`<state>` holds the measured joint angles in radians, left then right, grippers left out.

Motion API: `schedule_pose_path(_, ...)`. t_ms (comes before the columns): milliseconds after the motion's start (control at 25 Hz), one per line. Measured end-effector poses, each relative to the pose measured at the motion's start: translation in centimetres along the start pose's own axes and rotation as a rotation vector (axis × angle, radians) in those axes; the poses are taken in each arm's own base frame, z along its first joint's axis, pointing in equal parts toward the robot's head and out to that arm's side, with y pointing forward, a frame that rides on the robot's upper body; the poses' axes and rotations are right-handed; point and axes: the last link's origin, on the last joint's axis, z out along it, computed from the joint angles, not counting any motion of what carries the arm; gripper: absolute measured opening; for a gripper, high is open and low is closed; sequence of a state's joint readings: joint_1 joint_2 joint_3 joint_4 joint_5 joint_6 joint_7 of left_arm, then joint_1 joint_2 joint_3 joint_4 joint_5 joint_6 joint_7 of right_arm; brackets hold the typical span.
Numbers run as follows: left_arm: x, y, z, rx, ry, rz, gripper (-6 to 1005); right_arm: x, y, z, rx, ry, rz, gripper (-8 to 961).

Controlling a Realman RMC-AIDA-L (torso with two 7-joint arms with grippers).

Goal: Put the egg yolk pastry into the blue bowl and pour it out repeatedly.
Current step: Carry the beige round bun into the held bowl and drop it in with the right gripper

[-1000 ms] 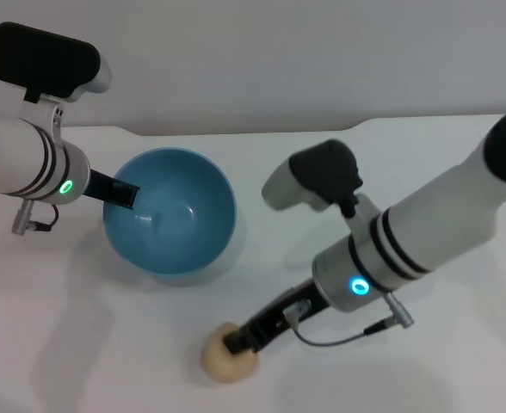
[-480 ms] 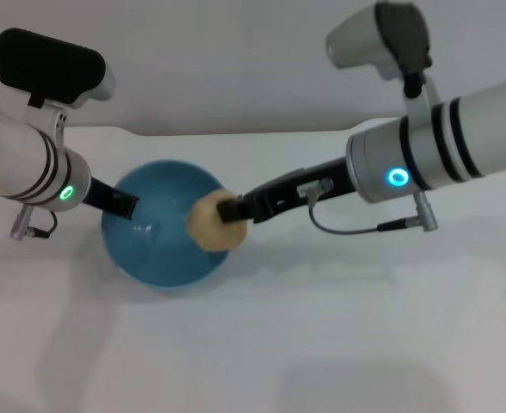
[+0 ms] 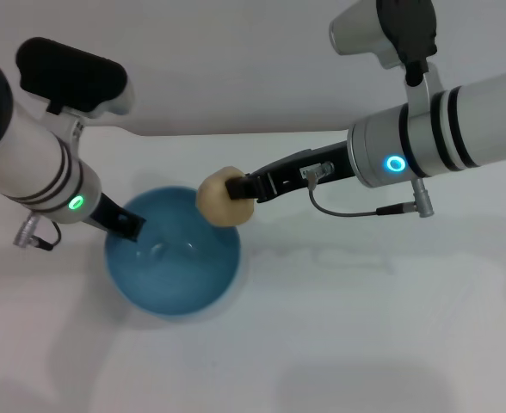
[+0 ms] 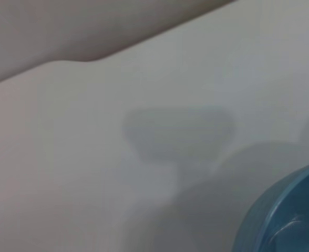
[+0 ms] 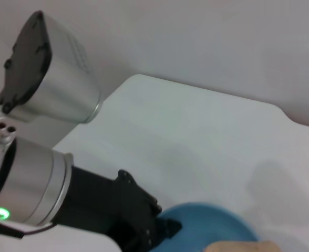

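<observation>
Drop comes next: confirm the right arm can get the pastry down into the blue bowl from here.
Probably yes: the right gripper holds the egg yolk pastry over the blue bowl's rim; the left gripper grips the opposite rim, leaving the inside free.

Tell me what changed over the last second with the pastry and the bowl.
The right pincer lifted the egg yolk pastry off the table and carried it up to the blue bowl, where it now hangs over the far rim. The left pincer stayed clamped on the bowl's rim while the bowl shifted slightly nearer. The bowl is still empty.
</observation>
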<state>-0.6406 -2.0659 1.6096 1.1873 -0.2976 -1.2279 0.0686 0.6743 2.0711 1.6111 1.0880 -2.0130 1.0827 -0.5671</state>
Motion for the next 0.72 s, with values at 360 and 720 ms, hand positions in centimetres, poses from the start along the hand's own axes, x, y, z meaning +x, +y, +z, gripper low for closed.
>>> schedule_pose_path(360, 0.6, 2.9, -0.2, -0.09, -0.008, 0.05, -3, 0.3, -0.2, 1.3, -0.005, 0.028, -0.005, 15)
schedule_pose_path(720, 0.9, 3.2, -0.3, -0.093, -0.001, 0.061, -3, 1.1, 0.7, 2.3, -0.022, 0.08, -0.046, 28)
